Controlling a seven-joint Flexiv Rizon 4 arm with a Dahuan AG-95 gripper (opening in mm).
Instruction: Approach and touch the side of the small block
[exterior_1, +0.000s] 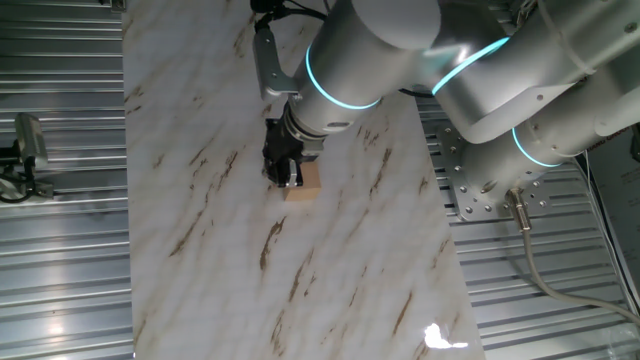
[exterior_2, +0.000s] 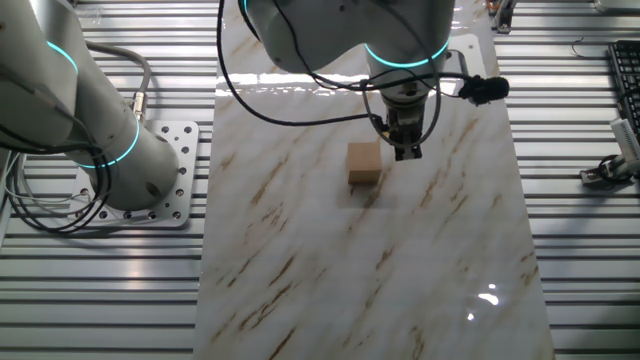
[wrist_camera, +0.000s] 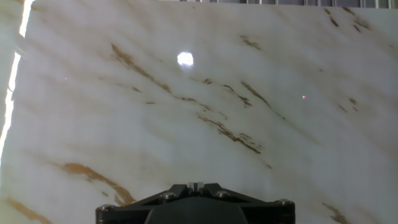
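Observation:
The small block (exterior_1: 303, 182) is a plain light-tan wooden cube on the marble table top (exterior_1: 220, 250). It also shows in the other fixed view (exterior_2: 364, 162). My gripper (exterior_1: 285, 172) hangs low beside the block, its black fingers together and right against the block's side in one fixed view. In the other fixed view my gripper (exterior_2: 407, 150) stands just right of the block with a narrow gap showing. In the hand view my gripper (wrist_camera: 195, 185) shows its fingers shut with nothing between them. The block is out of the hand view.
The marble slab (exterior_2: 330, 280) lies on ribbed metal flooring. The arm's base plate (exterior_2: 150, 200) stands left of it. A black cable (exterior_2: 300, 110) loops above the table. A keyboard edge (exterior_2: 625, 90) is at the far right.

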